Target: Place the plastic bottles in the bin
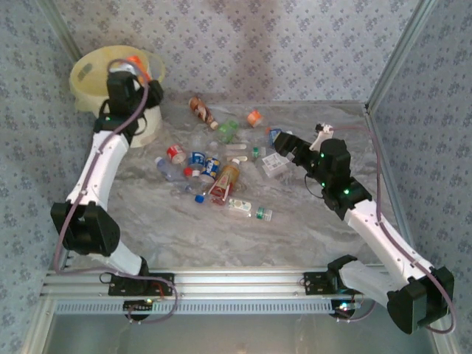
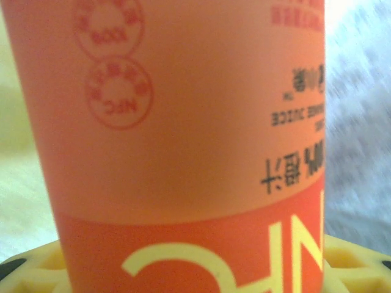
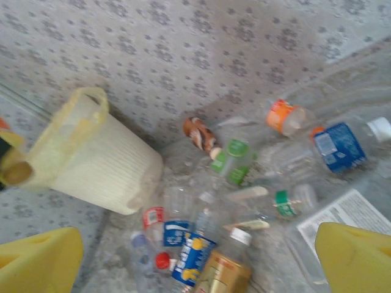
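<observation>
Patterned wallpaper is backing a marbled grey table [image 1: 295,236], where about a dozen crinkled clear plastic bottles [image 1: 214,173] are lying uncollected. Over the ribbed, cream round plastic bin [image 1: 88,70], the left end effector [image 1: 131,70] is gripping a smooth orange-labelled juice bottle [image 2: 183,122]; the right end effector [image 1: 284,141] is hanging open above the pile.

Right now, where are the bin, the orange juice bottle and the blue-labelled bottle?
bin [image 3: 104,162]: right wrist view, ribbed side wall.
orange juice bottle [image 2: 183,122]: left wrist view, middle of label.
blue-labelled bottle [image 3: 339,146]: right wrist view, blue label.
</observation>
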Controlling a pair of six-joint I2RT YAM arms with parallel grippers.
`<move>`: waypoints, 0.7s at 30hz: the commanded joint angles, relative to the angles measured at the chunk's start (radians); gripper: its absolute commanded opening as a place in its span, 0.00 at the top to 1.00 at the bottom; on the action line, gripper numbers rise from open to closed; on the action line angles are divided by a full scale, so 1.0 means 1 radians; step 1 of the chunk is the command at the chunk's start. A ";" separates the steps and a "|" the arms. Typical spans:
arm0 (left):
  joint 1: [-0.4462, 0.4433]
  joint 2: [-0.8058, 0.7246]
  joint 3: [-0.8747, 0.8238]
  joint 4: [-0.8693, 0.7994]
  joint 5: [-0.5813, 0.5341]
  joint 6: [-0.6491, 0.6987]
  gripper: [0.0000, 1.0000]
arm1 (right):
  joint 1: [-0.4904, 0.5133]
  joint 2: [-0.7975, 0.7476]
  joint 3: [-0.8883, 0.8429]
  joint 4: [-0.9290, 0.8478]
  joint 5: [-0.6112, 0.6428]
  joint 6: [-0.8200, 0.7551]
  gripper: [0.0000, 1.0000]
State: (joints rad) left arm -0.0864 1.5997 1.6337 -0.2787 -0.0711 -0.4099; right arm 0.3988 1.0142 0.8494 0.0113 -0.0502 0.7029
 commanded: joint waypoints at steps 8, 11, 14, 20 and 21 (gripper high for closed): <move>0.153 0.299 0.435 -0.124 -0.149 0.003 0.48 | -0.006 -0.006 -0.029 -0.042 0.062 -0.048 0.00; 0.173 0.400 0.584 -0.200 -0.152 0.032 0.47 | -0.006 -0.004 -0.034 -0.046 0.066 -0.048 0.00; 0.183 0.525 0.789 -0.347 -0.153 0.051 0.45 | -0.006 -0.003 -0.042 -0.050 0.071 -0.048 0.00; 0.183 0.779 1.229 -0.721 -0.053 0.004 0.40 | -0.006 0.010 -0.047 -0.045 0.080 -0.047 0.00; 0.183 0.790 1.235 -0.727 -0.021 -0.002 0.39 | -0.007 0.013 -0.044 -0.045 0.081 -0.048 0.00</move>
State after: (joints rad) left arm 0.0975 2.3558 2.7823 -0.8085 -0.1673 -0.3935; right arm 0.3969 1.0203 0.8139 -0.0307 0.0105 0.6716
